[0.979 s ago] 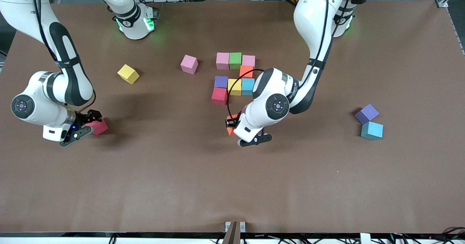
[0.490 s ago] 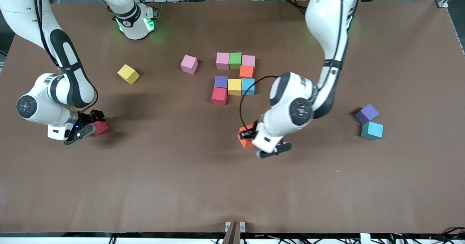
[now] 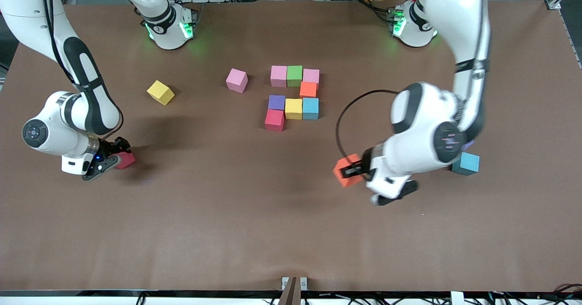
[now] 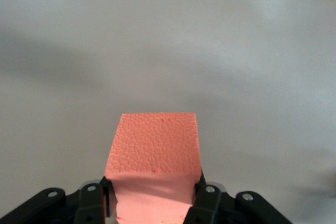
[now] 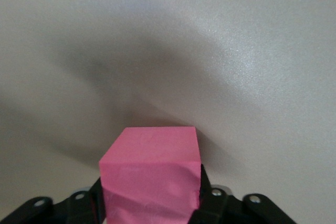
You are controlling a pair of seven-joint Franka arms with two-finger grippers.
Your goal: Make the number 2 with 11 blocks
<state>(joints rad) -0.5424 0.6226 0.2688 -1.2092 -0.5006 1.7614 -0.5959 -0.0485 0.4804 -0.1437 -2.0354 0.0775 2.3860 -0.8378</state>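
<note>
While the left gripper (image 3: 352, 171) is clamping an orange block (image 3: 344, 174) above bare table (image 3: 227, 232), the right gripper (image 3: 113, 157) is squeezing a red block (image 3: 126, 160) at the right arm's end. The unfinished number 2 (image 3: 293, 97) is sitting mid-table, eight blocks joined.

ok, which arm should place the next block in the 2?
Left, probably: its hand holds an orange block closer to the digit. The right hand grips a red block farther off.
</note>
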